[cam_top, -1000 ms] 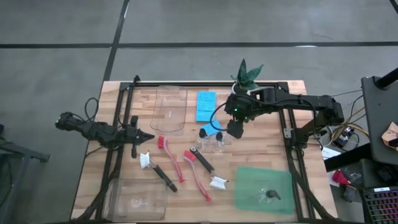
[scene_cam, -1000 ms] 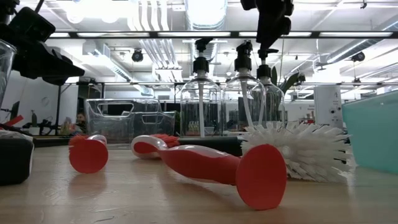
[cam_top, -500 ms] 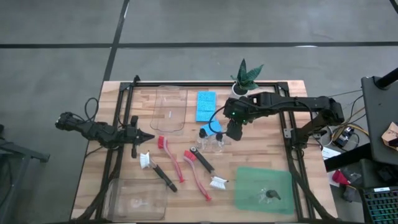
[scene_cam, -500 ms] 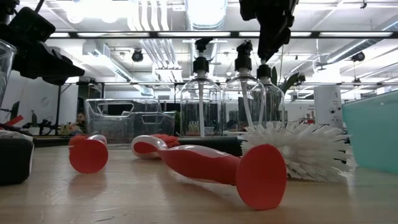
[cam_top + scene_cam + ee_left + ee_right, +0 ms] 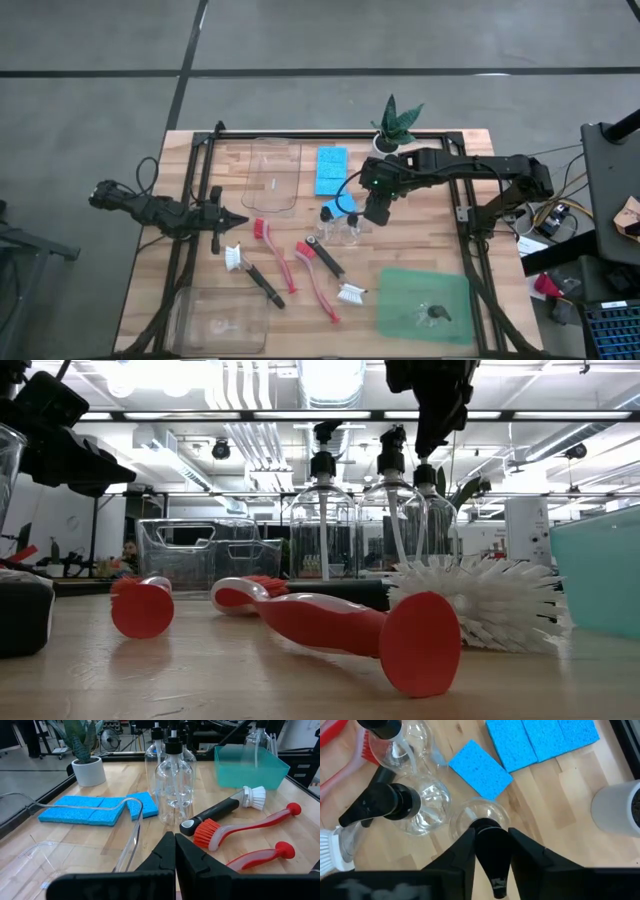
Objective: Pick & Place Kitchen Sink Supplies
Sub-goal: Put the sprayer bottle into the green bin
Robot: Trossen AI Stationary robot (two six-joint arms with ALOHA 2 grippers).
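Note:
Three clear bottles with black pump tops (image 5: 340,225) stand upright together mid-table, also in the low view (image 5: 390,510). My right gripper (image 5: 491,836) hangs over them, shut on one bottle's pump top. Blue sponges (image 5: 330,170) lie flat beyond the bottles, one more (image 5: 480,769) right beside them. Red-handled brushes (image 5: 275,255) and black-handled brushes (image 5: 335,265) lie on the near half of the table. Another bottle (image 5: 435,313) stands in the green bin (image 5: 425,300). My left gripper (image 5: 232,218) is shut, with nothing in it, over the table's left side. My right gripper pinches the black pump top (image 5: 492,852) of one clear bottle between its two fingers (image 5: 466,851), one on each side. The fingers come from above, pointing down. The bottle (image 5: 479,815) stands upright with its base on the table.
One clear tray (image 5: 272,175) lies at the far left, another (image 5: 220,320) at the near left corner. A potted plant (image 5: 395,125) stands at the far edge behind my right arm. The other two bottles (image 5: 402,802) crowd close to the held one.
My right gripper has come down slightly onto the pump top of the bottle. The bottles, brushes and sponges lie where they were.

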